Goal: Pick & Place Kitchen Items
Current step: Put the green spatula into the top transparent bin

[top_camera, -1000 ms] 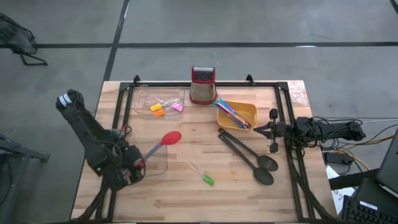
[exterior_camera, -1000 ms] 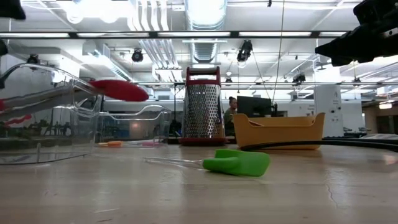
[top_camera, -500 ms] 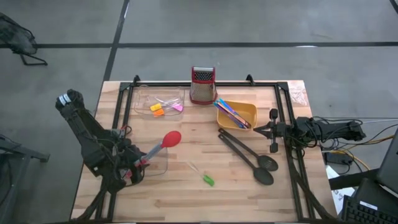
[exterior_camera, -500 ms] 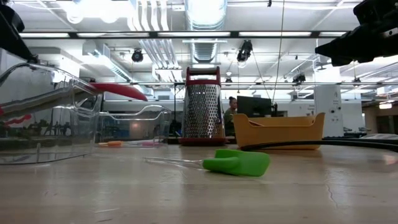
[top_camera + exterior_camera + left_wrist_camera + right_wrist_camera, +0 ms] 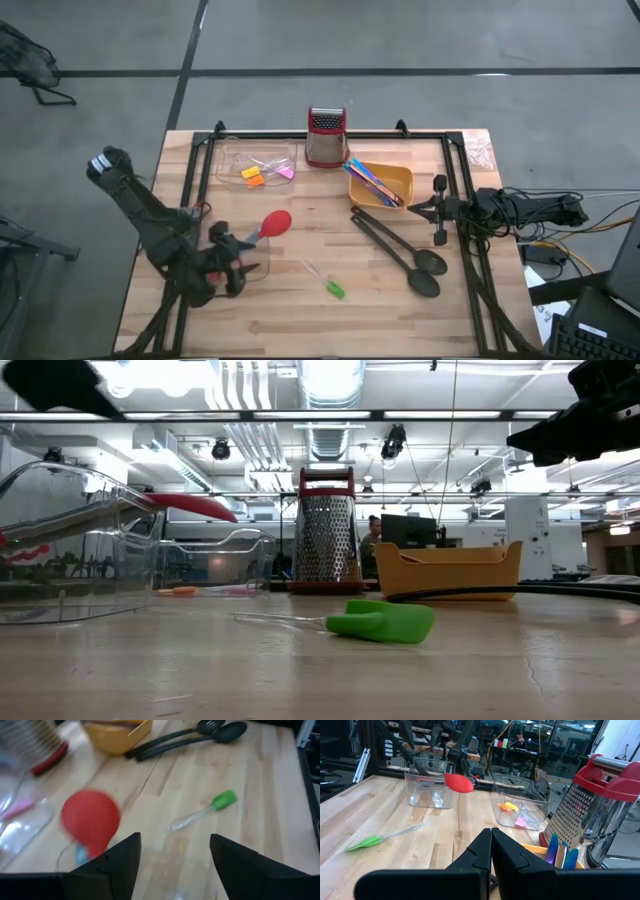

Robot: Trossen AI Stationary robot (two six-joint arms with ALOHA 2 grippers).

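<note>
The red-headed spoon (image 5: 274, 222) rests left of centre, its handle dipping into a clear tray (image 5: 252, 262), partly hidden by the left gripper (image 5: 232, 262), fingers wide apart. Right gripper (image 5: 412, 212), at right, is closed and empty.

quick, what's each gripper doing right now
left gripper: open, holding nothing, near the red-headed spoon
right gripper: shut, empty, at the table's right edge

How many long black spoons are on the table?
2: the black spoons lie side by side on the table, right of centre, just in front of the orange bowl. None seem hidden.
</note>
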